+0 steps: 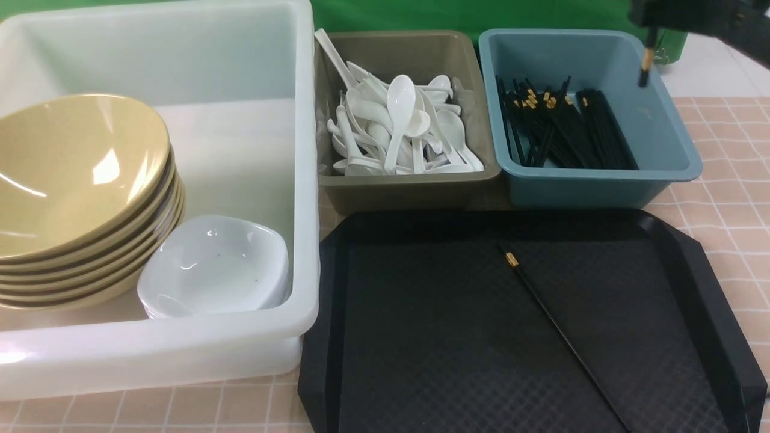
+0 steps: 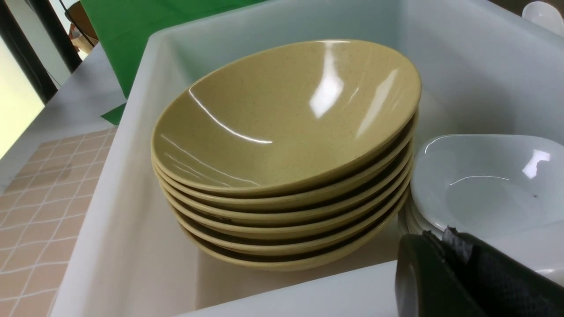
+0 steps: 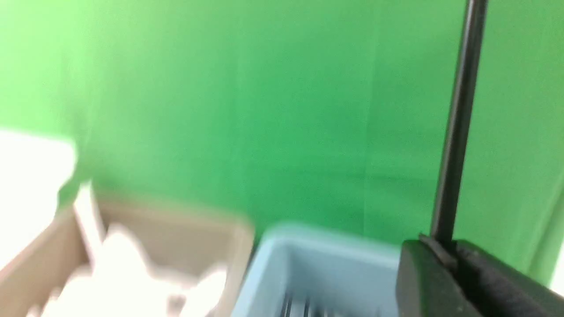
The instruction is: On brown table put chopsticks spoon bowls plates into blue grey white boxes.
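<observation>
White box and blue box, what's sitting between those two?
The olive-grey box, heaped with white spoons, stands between the white box and the blue box. The front view shows this.

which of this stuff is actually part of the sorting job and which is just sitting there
Job: loose black gold-banded chopstick; second chopstick in the right gripper; teal-blue plastic tub; olive-grey plastic tub of white spoons; translucent white tub holding tan bowls and white dishes; flat black textured tray.
Just lying about: green backdrop.
</observation>
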Motion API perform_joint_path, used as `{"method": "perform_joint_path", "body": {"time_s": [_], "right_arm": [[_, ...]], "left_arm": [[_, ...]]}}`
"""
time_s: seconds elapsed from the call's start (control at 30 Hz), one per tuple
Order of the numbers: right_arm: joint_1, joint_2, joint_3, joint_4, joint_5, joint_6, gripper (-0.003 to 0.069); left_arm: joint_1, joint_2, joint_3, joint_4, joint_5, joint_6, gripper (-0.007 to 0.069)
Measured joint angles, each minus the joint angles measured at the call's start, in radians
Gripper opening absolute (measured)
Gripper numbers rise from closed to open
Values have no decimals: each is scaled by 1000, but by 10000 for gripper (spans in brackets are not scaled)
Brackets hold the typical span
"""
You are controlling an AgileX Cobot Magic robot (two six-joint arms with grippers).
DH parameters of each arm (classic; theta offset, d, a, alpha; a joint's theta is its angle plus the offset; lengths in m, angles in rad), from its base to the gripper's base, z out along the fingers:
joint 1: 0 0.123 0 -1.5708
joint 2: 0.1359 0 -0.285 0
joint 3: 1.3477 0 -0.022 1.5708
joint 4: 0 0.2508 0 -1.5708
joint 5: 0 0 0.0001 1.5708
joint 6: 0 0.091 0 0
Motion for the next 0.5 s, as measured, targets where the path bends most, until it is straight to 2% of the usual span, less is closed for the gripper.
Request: {"method": "perform_joint_path", "body": {"time_s": [0.1, 0.13, 0.17, 0.23, 0.27, 0.33, 0.43, 0.5], "right_arm": [[0, 115, -70, 0, 52, -7, 226], [0, 182, -113, 0, 163, -7, 295], [0, 188, -113, 0, 163, -7, 311], [0, 228, -152, 0, 391, 5, 395], [1, 228, -154, 0, 408, 5, 400], [9, 228, -172, 0, 603, 57, 431], [66, 222, -173, -2, 906, 61, 436], [100, 225, -158, -2, 966, 45, 436]], "left_arm": [[0, 0, 0, 0, 1, 0, 5], [0, 0, 0, 0, 4, 0, 5], [0, 0, 0, 0, 5, 0, 5], [0, 0, 0, 0, 7, 0, 5], [0, 0, 0, 0, 7, 0, 5], [0, 0, 0, 0, 11, 0, 5], [0, 0, 0, 0, 11, 0, 5], [0, 0, 0, 0, 11, -1, 5]]}}
